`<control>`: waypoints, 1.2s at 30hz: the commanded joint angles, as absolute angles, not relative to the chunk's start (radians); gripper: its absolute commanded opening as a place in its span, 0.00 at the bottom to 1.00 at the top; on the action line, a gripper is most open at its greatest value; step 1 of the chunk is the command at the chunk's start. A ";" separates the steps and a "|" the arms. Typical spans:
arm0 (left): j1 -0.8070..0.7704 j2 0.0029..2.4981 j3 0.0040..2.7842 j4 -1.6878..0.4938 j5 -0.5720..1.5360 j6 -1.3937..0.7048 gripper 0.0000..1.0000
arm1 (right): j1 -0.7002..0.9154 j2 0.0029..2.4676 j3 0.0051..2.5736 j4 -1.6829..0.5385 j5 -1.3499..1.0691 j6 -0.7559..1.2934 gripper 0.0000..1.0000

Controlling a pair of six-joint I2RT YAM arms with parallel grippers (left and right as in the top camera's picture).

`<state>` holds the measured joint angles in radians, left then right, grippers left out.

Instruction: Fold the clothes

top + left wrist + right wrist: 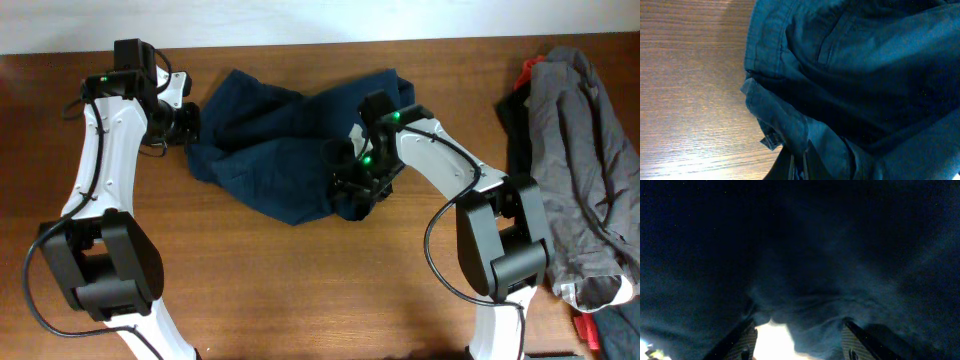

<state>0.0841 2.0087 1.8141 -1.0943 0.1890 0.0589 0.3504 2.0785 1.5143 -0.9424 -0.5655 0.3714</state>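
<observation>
The clothes, a pair of dark navy shorts [270,140], lie crumpled in the middle of the wooden table [300,290]. My left gripper [186,122] is at the shorts' left edge. In the left wrist view it [799,166] is shut on a fold of the navy fabric [850,75], with a hem and a pocket seam showing above. My right gripper [360,180] is pressed down onto the lower right part of the shorts. Seen from the right wrist, it [799,325] stands open, its fingers [746,341] wide apart with bunched navy cloth [805,270] in front and between them.
A grey garment [585,150] is heaped at the table's right edge, with a black garment [515,110] under its left side and a red one [590,330] at the lower right corner. Bare wood lies in front of the shorts.
</observation>
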 commanded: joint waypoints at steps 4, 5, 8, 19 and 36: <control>0.083 1.991 1.836 -1.092 0.186 0.060 0.01 | 0.346 2.070 1.443 -0.806 -0.610 0.443 0.58; 0.083 1.991 1.836 -1.092 0.186 0.060 0.01 | 0.346 2.070 1.443 -0.794 -0.615 0.442 0.58; 0.083 1.991 1.836 -1.092 0.186 0.060 0.01 | 0.346 2.069 1.444 -0.763 -0.665 0.416 0.54; 0.083 1.991 1.836 -1.092 0.186 0.060 0.01 | 0.276 2.030 1.461 -0.741 -0.673 0.405 0.51; 0.083 1.991 1.836 -1.093 0.187 0.060 0.01 | 0.309 2.034 1.460 -0.640 -0.639 0.496 0.45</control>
<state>0.0841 2.0087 1.8141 -1.0946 0.1894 0.0589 0.3046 2.0674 1.4490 -0.6498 -0.6518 0.4721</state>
